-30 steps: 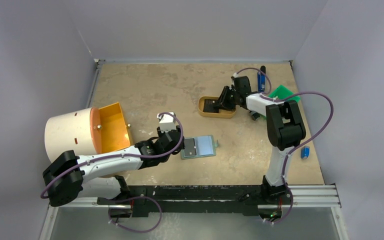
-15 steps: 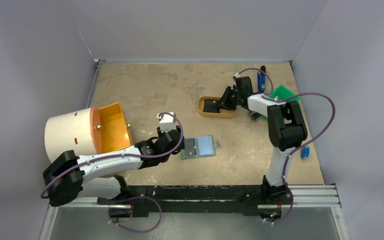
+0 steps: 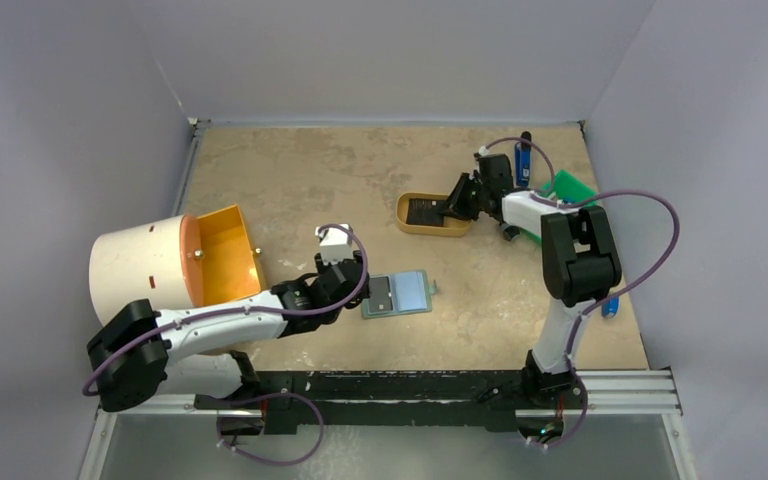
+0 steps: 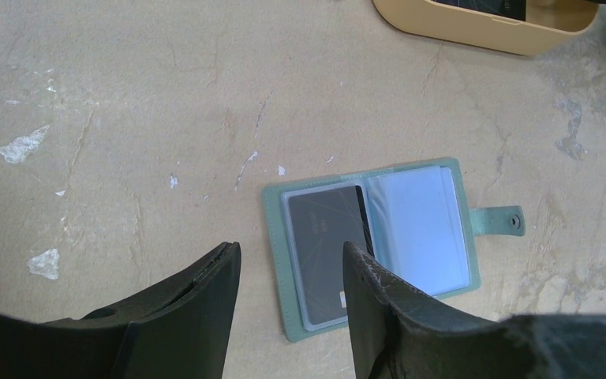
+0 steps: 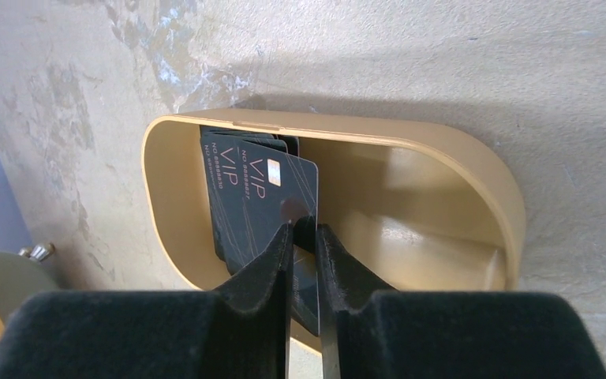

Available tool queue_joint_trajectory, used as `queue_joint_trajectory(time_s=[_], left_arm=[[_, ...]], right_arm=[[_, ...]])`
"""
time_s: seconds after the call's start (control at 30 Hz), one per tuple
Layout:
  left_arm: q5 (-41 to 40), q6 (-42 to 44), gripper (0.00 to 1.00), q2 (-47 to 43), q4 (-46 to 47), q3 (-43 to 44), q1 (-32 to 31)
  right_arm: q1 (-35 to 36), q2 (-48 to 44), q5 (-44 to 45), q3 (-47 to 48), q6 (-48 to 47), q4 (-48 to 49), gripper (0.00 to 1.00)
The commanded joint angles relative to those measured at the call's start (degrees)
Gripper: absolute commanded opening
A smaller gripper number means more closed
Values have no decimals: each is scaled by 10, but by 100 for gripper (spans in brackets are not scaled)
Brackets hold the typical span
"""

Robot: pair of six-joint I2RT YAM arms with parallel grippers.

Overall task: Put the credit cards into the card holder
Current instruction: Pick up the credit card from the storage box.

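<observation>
Nothing new at the card holder (image 4: 371, 245): lies open flat near the middle of the bench (image 3: 310, 180), snap tab pointing right. Already holds 1 dark card (image 4: 327, 237) behind the left window; right window looks empty. Just left of it, left fingers (image 4: 205, 300) spread apart with nothing between them, same as a second ago.

Toward the far right, the change. In the tan oval tray (image 5: 458, 158), the remaining credit cards (image 5: 233, 170) fanned against one end. Right fingers (image 5: 264, 268) narrower than a second ago and now pinched on the near edge of the top card (image 5: 272, 193), the one marked VIP. From above, right wrist drawn a little to the right compared with a second ago, elbow swung right with it.

Meaning for the task: grasp on the next card looks made, or very nearly. Cannot tell whether that card sits clear of the stack yet. Next, probably, a lift out of the tray and a carry near and left to the open holder, a short way from the tray. Thin edge grip, so a slip, or a 2nd card dragged along, seems the main risk. Several cards left in the tray, so well short of finished.
</observation>
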Motion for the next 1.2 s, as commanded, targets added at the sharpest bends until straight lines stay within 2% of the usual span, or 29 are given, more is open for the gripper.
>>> queue_joint_trajectory(time_s=[0.0,0.17,0.43,0.83,0.9,1.0,1.1,1.17], left_arm=[[-13,3,50,4,4,28,1],[-13,1,50,1,4,27,1],[-15,-3,49,-7,2,23,1],[-23,-9,49,-32,-7,20,1],[-26,-8,49,-39,-9,21,1],[-29,-5,49,-51,-5,20,1],[0,11,51,-58,24,15,1],[39,28,54,-54,62,11,1]], right_arm=[[-6,-21,12,-13,-8,-28,5],[-6,-39,6,-16,-6,-32,0],[-6,-98,-1,-7,15,-52,0],[-6,-168,-37,57,93,-119,0],[0,-190,-45,64,72,-123,0],[42,-247,-17,69,-21,-170,0],[91,-307,22,6,-104,-208,0],[106,-344,39,-53,-110,-221,0]])
